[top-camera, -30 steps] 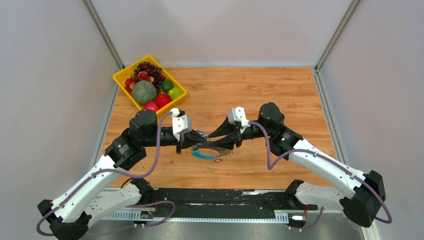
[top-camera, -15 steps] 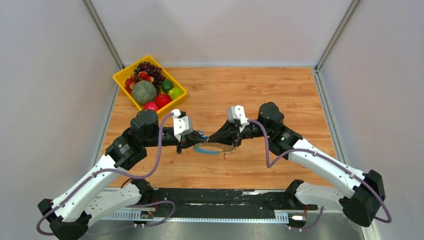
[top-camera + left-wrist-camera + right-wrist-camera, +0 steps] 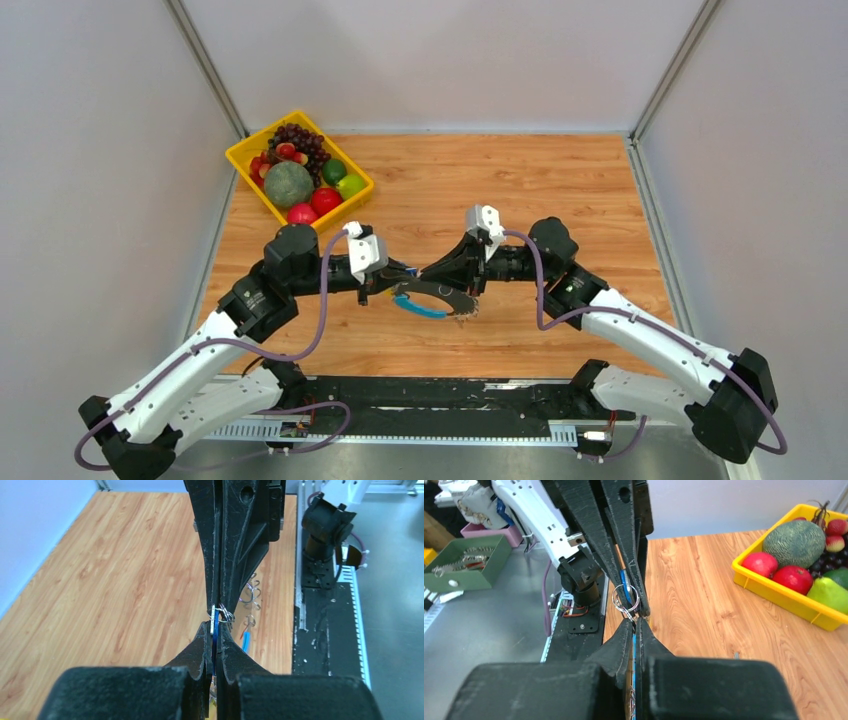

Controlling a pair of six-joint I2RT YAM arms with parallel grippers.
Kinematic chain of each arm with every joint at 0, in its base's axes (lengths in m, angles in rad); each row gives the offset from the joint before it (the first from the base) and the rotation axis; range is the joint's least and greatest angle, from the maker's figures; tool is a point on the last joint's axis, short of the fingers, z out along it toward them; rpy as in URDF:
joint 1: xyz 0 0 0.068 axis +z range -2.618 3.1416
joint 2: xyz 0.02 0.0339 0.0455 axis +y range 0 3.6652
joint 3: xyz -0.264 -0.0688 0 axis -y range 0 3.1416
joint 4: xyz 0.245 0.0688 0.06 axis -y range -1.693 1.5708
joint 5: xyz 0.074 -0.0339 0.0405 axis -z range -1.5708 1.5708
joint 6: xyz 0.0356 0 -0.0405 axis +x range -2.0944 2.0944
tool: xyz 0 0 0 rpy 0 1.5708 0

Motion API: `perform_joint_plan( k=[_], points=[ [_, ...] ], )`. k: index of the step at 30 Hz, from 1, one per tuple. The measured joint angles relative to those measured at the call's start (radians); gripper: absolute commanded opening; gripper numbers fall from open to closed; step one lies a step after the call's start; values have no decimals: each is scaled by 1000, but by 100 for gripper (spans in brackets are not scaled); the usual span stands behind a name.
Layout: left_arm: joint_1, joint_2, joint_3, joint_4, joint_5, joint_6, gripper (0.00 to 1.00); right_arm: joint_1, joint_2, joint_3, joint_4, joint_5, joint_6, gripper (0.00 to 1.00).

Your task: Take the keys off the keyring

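**Pinching the keyring (image 3: 422, 308) from both sides, lifted mid-surface**

Left gripper (image 3: 214, 630) is fully closed on a thin blue piece (image 3: 214, 642). It looks like a blue key head seen edge-on, but I can't rule out the band. Right gripper (image 3: 634, 626) is fully closed too, nose-to-nose with the left and biting just under the small split ring (image 3: 625, 600). I can't tell what exactly sits between its jaws.

The loop hangs under the meeting point over the surface (image 3: 560, 180), with the chain (image 3: 252, 587) dangling on the right-arm side. Can't tell if its low end touches the wood.

Handling, my read:
- The whole thing is light and floppy; band and chain give nothing to pull against.
- The only stiff bits are the key and the split ring. Both are tiny, smooth metal, likely to slip.
- Grip the plastic head with flat faces to the pads, other gripper on the ring itself.

Orientation:
- The blue piece's long axis runs along the left fingers, pointing at the right gripper.
- The loop's long axis runs left-right in the top view.
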Motion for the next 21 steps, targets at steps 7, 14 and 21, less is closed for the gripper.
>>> perform_joint_plan(
  k=[7,14,21],
  points=[
    [-10,26,-43,91,-111,17,0,-35,10,-33,45,98,117,0],
    [-10,119,-16,121,-205,108,0,-142,103,-33,141,66,308,0],
    [1,148,6,128,-275,219,0,-174,126,-34,301,-10,492,0]
  ],
)
